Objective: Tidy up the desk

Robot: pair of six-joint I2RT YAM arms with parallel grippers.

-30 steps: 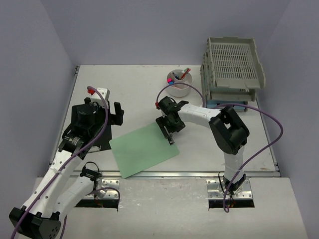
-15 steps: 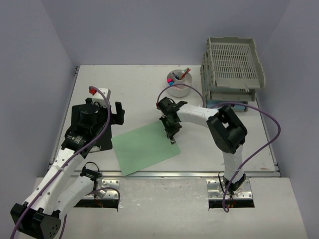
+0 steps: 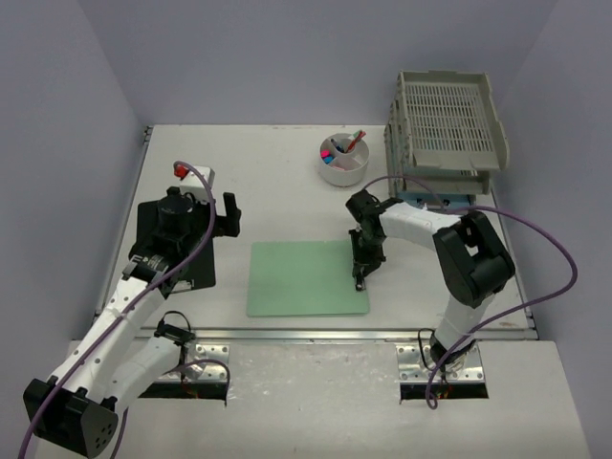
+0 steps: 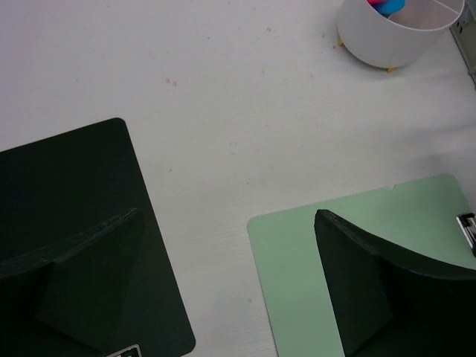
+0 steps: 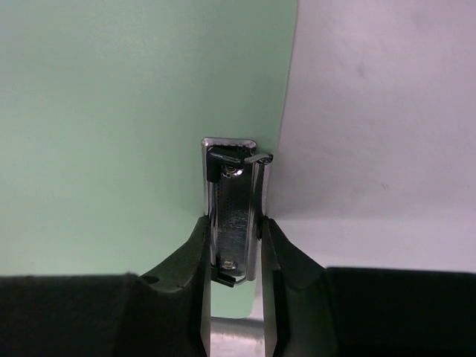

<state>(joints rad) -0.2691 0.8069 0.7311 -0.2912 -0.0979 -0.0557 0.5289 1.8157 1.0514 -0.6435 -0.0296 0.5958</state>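
The right pincer (image 5: 232, 232) is clenched on the clip (image 5: 232, 212) of the green clipboard (image 3: 301, 279). The left pincer (image 4: 230, 249) hangs released over the black board (image 4: 59, 193). Both boards lie on the bench (image 3: 268, 163), the trays (image 3: 445, 115) not yet filled, so most work is left, I judge.

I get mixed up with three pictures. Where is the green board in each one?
Top view: the board lies in the middle, near the front edge of the desk.
Left wrist: lower right.
Right wrist: it fills the left side.
Shared landmark: the metal clip on the board's right edge. It is at the far right in the left wrist view and pinched by the right hand in its own view.
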